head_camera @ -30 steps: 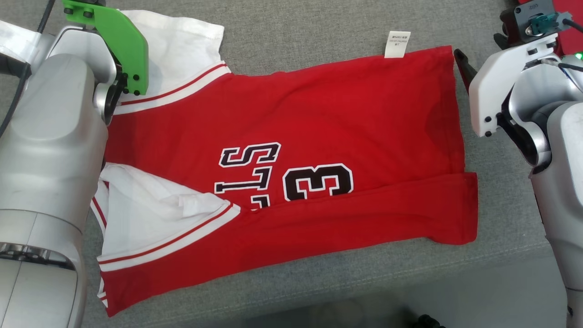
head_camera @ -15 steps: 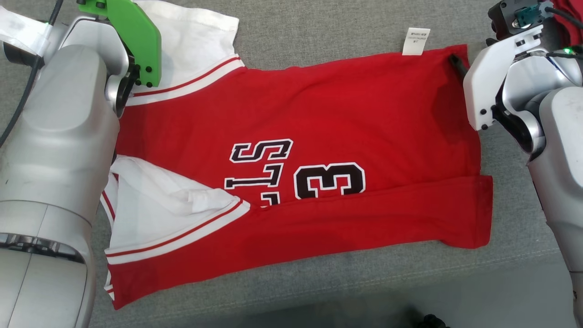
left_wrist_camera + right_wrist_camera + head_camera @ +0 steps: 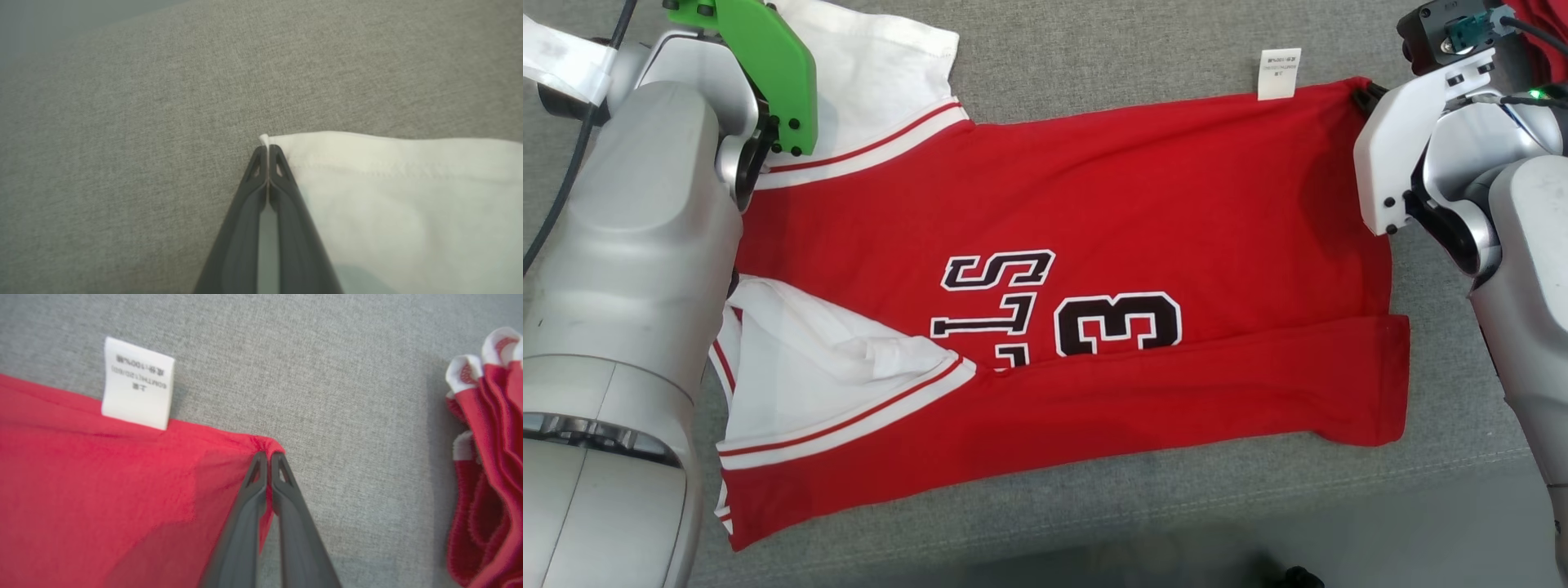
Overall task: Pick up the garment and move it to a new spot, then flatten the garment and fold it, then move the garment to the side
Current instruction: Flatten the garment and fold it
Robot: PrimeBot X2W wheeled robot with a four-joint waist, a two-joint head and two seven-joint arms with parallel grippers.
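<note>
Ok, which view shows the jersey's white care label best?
Right wrist view: the care label is large, its print visible, at the red hem near the right claw. Head view shows it small at the far edge of the jersey. Left wrist view faces the white sleeve.

Right claw point(image 3: 268, 455) pinches garment point(image 3: 102, 490) corner (white label point(image 3: 137, 384) near); red clothes point(image 3: 492, 465) apart.

desk point(image 3: 1094, 49): grey fabric top | jersey point(image 3: 1135, 188): lay partly folded on it | red clothes point(image 3: 486, 457): lay heaped, apart from jersey
</note>
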